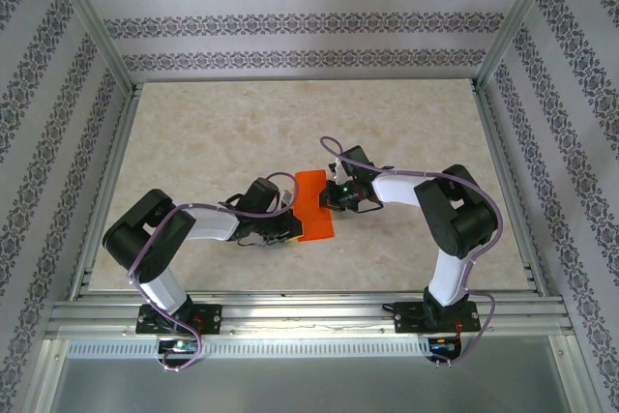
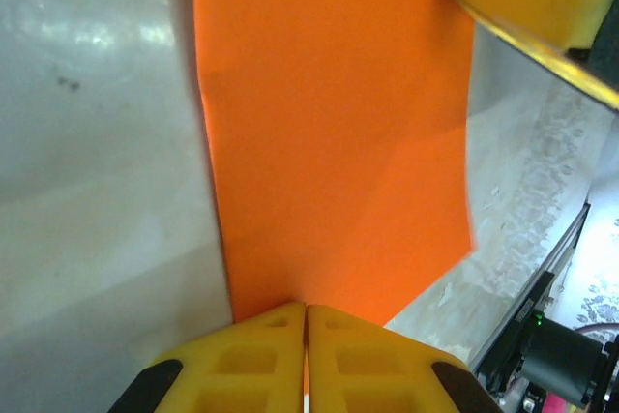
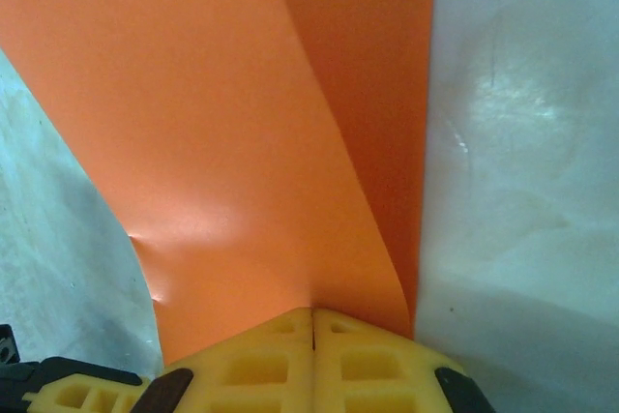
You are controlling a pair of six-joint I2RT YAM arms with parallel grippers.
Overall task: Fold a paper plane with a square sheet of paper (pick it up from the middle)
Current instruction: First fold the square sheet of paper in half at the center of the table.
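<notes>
one grip: left fingers (image 2: pixel 242 360) nearly shut at, right fingers (image 3: pixel 372 365) pinched tight on the square sheet of paper (image 1: pixel 312 205)

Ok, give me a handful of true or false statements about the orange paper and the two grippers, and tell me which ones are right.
1. The paper is orange and plain. True.
2. The left gripper stands wide open. False: its fingers are nearly shut at the paper's edge.
3. The right gripper is shut on the paper. True.
4. The paper lies at the far edge of the table. False: it is mid-table, between the two grippers.
5. The paper is a finished pointed dart. False: it is an oblong with one fold showing.
</notes>
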